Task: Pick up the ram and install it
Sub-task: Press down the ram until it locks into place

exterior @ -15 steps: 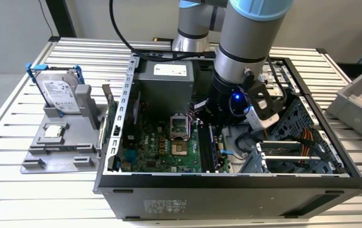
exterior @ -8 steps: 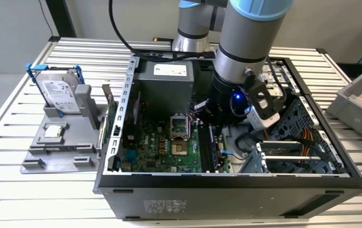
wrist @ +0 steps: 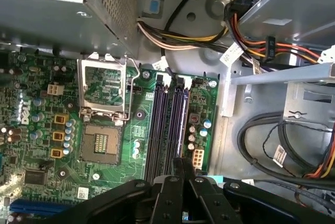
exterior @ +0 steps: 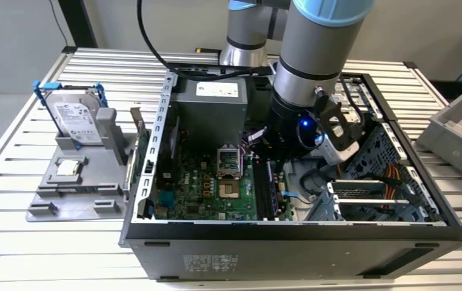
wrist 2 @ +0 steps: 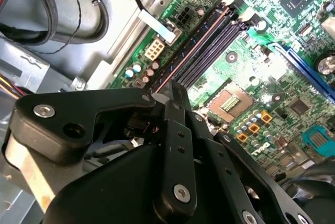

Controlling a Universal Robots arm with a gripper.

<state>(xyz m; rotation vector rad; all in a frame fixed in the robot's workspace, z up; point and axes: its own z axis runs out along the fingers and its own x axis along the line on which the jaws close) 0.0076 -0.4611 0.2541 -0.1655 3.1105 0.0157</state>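
1. The gripper point(wrist 2: 175, 90) is inside the case point(exterior: 296, 233). Its fingers are pressed close together, and I judge they are clamped on the thin top edge of the ram point(wrist 2: 193, 44), though the contact itself is hard to see.
2. The ram shows in the second wrist view as one thin reddish line. It starts right at the fingertips and runs away from them along a slot, so its long axis follows the slot. It seems to stand in or just over the slot; how deep it sits I cannot tell.
3. There are four slots point(wrist: 167, 124), side by side. In the exterior view they run from 12 to 6 o'clock.
4. One empty socket point(wrist: 99, 143) lies near, at 9 o'clock from the slots in the exterior view.
5. One arm point(exterior: 320, 36) comes down from 12 o'clock.
6. Far off at 9 o'clock, outside the case, a tray point(exterior: 41, 209) bears one hard drive point(exterior: 77, 118) and one CPU chip point(exterior: 69, 168).
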